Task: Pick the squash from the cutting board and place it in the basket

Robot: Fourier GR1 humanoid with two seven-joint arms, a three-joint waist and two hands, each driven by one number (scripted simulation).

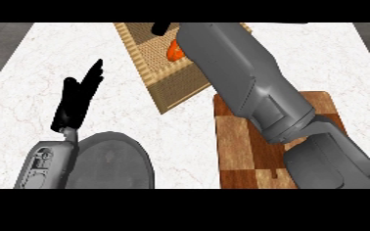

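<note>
The orange squash (173, 52) shows as a small patch inside the woven basket (153, 63) at the top middle, half covered by my right forearm. That forearm stretches from the lower right over the wooden cutting board (242, 151) and across the basket. Of my right hand (161, 28) only a black sliver shows past the wrist, above the basket's far side, and it is not holding the squash. My left hand (78, 98) rests open at the left, fingers up, apart from the basket. No squash is visible on the bare part of the board.
A dark grey round plate (115, 164) lies at the lower left, right beside my left forearm. The white marble counter (57, 54) spreads to the left of the basket and between the plate and the board.
</note>
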